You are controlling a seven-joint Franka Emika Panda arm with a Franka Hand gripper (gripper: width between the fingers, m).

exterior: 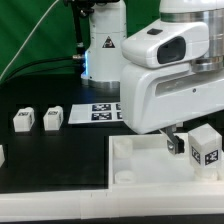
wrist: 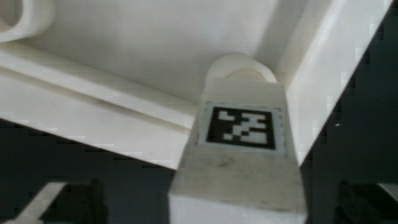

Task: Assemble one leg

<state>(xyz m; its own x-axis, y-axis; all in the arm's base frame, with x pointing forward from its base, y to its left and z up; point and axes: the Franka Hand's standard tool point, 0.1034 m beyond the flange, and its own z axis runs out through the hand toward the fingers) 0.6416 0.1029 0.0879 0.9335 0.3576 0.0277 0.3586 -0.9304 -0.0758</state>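
A leg (exterior: 207, 147), a small white block with a black-and-white tag, stands upright on the right part of the large white tray-like piece (exterior: 135, 162). My gripper (exterior: 183, 145) hangs right beside it, and one dark finger (exterior: 175, 144) shows at its left. In the wrist view the leg (wrist: 244, 125) runs up between my fingers, its rounded end near the tray's inner corner (wrist: 294, 60). My gripper (wrist: 210, 203) is open, with dark gaps between the leg and each finger (wrist: 54, 205).
Two more legs (exterior: 24, 121) (exterior: 53, 118) lie on the black table at the exterior view's left, and part of another shows at the left edge (exterior: 2, 155). The marker board (exterior: 98, 112) lies to the right of them. The arm's base (exterior: 100, 45) stands at the back.
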